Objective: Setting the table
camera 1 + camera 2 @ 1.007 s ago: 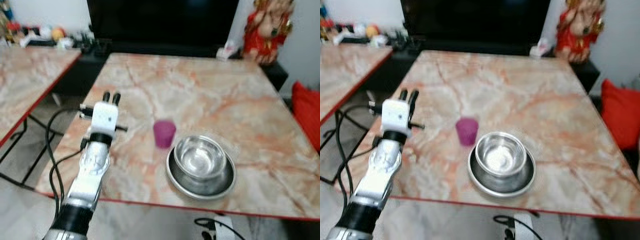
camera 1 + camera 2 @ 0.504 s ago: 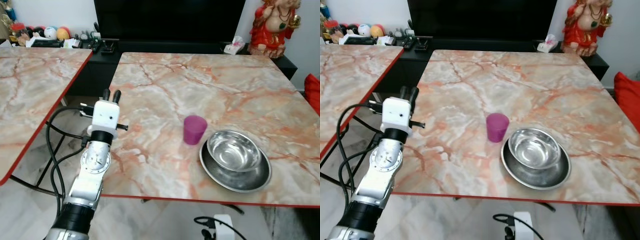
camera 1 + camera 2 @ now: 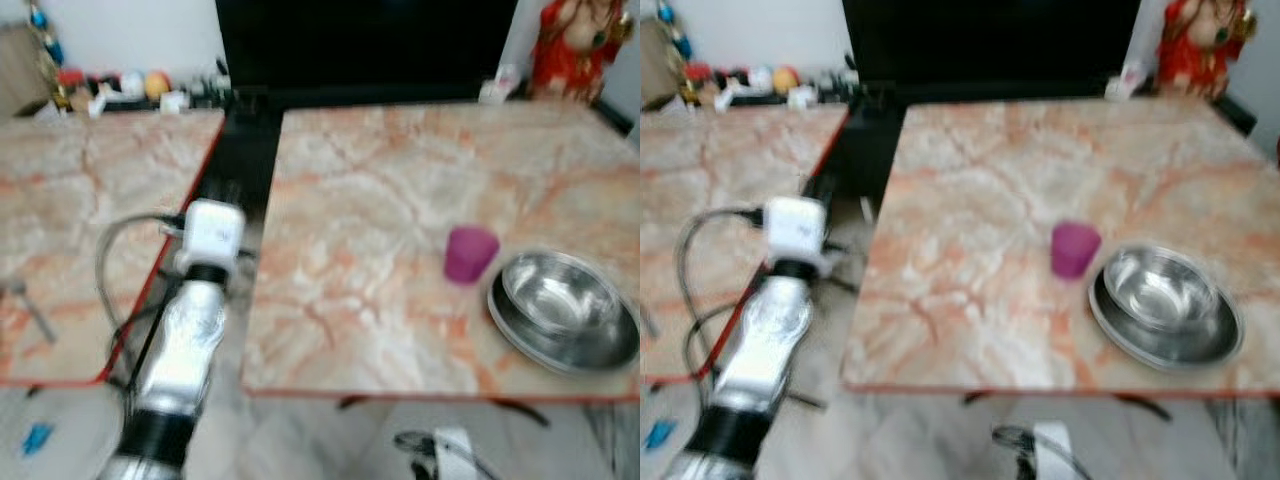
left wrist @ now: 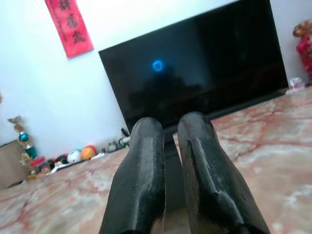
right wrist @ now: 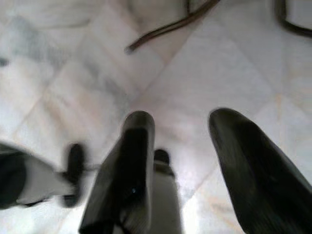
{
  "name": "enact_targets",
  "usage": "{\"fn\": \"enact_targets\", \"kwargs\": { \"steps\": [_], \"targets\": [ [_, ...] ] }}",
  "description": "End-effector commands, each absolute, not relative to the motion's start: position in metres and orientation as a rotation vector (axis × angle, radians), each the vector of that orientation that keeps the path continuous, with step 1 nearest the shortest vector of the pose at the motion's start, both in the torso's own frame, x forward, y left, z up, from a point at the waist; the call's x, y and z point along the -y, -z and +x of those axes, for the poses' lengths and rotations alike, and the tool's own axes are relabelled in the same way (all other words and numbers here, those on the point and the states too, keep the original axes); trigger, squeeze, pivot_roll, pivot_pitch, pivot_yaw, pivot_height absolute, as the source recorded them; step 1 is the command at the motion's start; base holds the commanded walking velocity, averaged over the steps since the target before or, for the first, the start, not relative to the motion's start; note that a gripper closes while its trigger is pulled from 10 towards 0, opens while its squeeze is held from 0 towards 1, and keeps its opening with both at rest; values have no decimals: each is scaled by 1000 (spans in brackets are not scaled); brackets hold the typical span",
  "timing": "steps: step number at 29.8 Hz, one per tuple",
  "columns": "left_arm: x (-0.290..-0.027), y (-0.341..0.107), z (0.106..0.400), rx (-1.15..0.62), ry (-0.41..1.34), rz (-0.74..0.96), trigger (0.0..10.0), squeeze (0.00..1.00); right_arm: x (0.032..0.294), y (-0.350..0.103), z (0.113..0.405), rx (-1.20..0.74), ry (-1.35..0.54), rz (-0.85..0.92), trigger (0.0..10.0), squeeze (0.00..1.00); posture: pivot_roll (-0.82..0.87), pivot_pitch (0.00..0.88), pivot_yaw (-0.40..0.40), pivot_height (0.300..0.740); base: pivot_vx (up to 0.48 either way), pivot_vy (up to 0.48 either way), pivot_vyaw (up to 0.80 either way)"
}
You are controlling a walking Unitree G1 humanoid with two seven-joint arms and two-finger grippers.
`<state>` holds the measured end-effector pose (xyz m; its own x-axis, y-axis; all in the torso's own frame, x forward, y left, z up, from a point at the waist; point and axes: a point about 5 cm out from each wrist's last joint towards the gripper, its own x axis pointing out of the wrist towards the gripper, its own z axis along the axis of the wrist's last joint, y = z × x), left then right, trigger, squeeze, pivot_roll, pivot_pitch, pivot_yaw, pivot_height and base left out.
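A purple cup (image 3: pixel 470 253) stands on the marble table (image 3: pixel 350 230) near the middle of its front half. Just right of it a steel bowl (image 3: pixel 565 300) sits in a steel plate (image 3: pixel 548 352). My left arm (image 3: pixel 210 232) reaches forward over the gap between the two tables, well left of the cup. In the left wrist view my left gripper (image 4: pixel 170 127) is shut with nothing held, its fingers pointing at the television. My right gripper (image 5: pixel 183 126) hangs open over the white floor tiles. The eye views are blurred.
A second marble table (image 3: pixel 70 220) stands on the left, with a thin utensil (image 3: pixel 28 310) lying on it. A black television (image 3: pixel 360 45) and a red statue (image 3: pixel 575 45) are behind the tables. Cables (image 5: pixel 165 27) lie on the floor.
The whole picture has swung to the left, so the cup and bowl now show further right and more of the left table is in view. The left arm keeps its pose.
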<state>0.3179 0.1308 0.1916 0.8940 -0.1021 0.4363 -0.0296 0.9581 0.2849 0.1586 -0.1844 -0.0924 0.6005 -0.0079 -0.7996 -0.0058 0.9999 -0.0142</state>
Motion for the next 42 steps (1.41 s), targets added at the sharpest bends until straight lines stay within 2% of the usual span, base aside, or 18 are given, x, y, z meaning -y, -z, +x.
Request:
{"fn": "enact_targets", "kwargs": {
  "steps": [1, 4, 30, 35, 42],
  "targets": [
    [-139, -199, 317, 491, 13, 308, 10000, 0, 174, 92, 162, -918, -27, 2, 10000, 0, 117, 0, -18, 740, 0, 480, 0],
    [-139, -199, 317, 493, 12, 310, 10000, 0, 174, 92, 163, -916, -35, 4, 10000, 0, 117, 0, -18, 740, 0, 480, 181],
    [-139, -203, 318, 506, 1, 310, 10000, 0, 173, 92, 162, -919, -44, 16, 10000, 0, 121, 0, -18, 740, 0, 480, 784],
    [-141, -202, 318, 501, -1, 304, 10000, 0, 173, 92, 162, -919, -27, 20, 10000, 0, 121, 0, -17, 740, 0, 437, 95],
    [-166, -189, 316, 428, -71, 288, 10000, 0, 174, 92, 162, -920, -17, 22, 10000, 0, 122, 0, -14, 740, 0, 0, 0]
  ]
}}
